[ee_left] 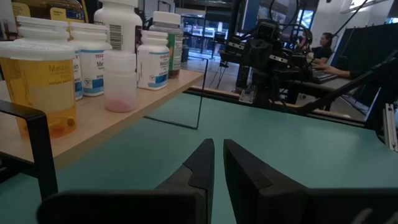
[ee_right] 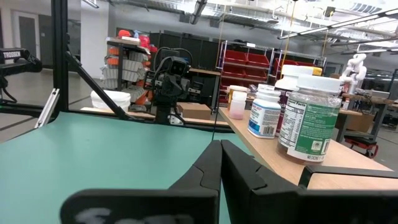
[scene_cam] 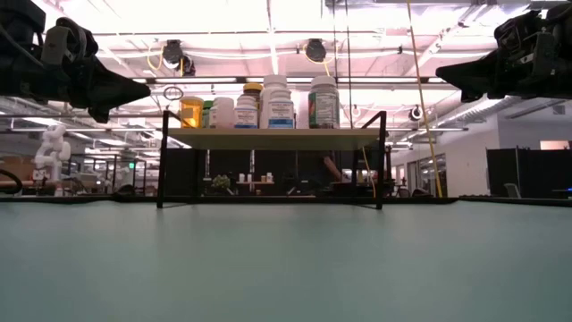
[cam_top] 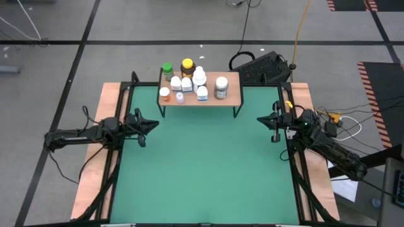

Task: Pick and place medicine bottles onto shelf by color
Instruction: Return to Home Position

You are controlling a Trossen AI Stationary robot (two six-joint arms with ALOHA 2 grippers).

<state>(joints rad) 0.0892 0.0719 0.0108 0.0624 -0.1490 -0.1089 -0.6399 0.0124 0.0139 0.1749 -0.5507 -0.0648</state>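
Counter [cam_top: 202, 176] foreground: green surface, no bottle seen on it. Mid-counter, left arm [cam_top: 82, 133] lies over the left edge and right arm [cam_top: 328, 148] over the right edge. Each has its jaws drawn together on nothing, tips pointing inward (a rest posture, in my judgement, consistent with homing and keeping the working area free). Farther back, shelf [cam_top: 232, 96] stands at the far edge, between and beyond both sets of jaws, well apart from each. On it the medicine bottles [cam_top: 199, 79] stand upright, clustered toward its left half; green-capped bottle [cam_top: 167, 68] and amber bottle [cam_top: 187, 66] occupy the rear row. Sorting appears complete.
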